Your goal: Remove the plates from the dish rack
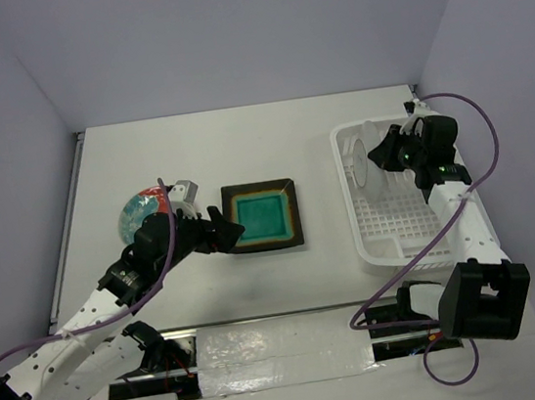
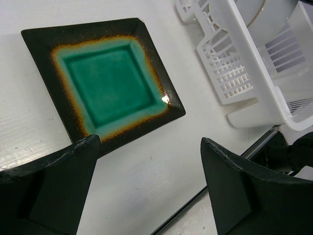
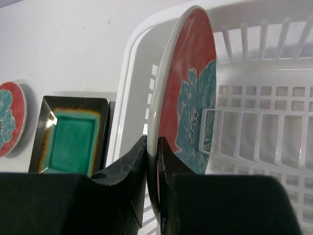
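A teal square black-rimmed plate (image 1: 262, 215) lies flat on the table; it also shows in the left wrist view (image 2: 110, 81). My left gripper (image 1: 227, 233) hovers open and empty at its near-left edge (image 2: 149, 147). A round red-rimmed floral plate (image 1: 139, 212) lies on the table, partly hidden by the left arm. The white dish rack (image 1: 421, 239) stands at the right. A second round floral plate (image 3: 190, 83) stands upright in it. My right gripper (image 3: 156, 147) is shut on that plate's rim (image 1: 366, 162). The amber-centred plate is out of view.
The table's metal front strip (image 1: 276, 342) runs between the arm bases. Purple cables loop beside each arm. The rack's lattice wall (image 3: 264, 127) rises close behind the held plate. The rack's corner (image 2: 230, 73) lies to the right of the teal plate.
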{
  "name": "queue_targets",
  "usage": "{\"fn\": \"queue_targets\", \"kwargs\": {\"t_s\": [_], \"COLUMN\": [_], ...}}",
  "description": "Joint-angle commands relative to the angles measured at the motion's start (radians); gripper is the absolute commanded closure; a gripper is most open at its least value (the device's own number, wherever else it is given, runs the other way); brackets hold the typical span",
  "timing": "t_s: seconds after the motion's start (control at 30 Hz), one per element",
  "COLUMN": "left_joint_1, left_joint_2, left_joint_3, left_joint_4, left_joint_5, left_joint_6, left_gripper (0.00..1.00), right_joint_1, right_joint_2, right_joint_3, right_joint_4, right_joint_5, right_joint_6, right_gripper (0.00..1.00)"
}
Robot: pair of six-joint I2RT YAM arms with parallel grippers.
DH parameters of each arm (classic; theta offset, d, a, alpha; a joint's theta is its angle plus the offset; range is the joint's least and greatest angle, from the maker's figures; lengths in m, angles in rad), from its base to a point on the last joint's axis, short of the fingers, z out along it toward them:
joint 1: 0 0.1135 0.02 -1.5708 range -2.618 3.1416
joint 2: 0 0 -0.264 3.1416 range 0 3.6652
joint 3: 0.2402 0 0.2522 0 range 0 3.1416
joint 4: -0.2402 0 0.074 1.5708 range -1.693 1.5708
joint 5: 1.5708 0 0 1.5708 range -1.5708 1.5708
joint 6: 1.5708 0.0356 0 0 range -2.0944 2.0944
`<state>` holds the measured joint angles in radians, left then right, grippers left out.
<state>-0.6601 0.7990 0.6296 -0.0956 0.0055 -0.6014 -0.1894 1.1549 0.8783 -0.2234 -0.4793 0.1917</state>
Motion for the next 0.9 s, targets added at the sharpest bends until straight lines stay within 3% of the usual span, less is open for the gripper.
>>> {"fn": "queue_targets", "kwargs": {"t_s": [0.0, 0.6, 0.87], "left_joint_1": [-0.006, -0.006, -0.006], "left_joint_2": [-0.004, -0.014, 0.034], "left_joint_3": [0.001, 0.067, 0.205], "left_joint_4": [0.050, -0.007, -0.105], "left_joint_5": [-0.001, -0.055, -0.058], "left_joint_6": [0.022, 0.009, 0.005], "left_gripper": [0.04, 0.03, 0.04], "right_joint_1": [-0.001, 0.007, 0.022], "right_joint_2": [0.005, 0.005, -0.017], "right_joint_3": [0.040, 0.261, 0.395], "right_joint_4": [0.035, -0.070, -0.108], "right_joint_5": [-0.028, -0.073, -0.051], "right_joint_6": [0.000, -0.029, 0.015], "right_gripper": [1.00, 1.00, 1.00]}}
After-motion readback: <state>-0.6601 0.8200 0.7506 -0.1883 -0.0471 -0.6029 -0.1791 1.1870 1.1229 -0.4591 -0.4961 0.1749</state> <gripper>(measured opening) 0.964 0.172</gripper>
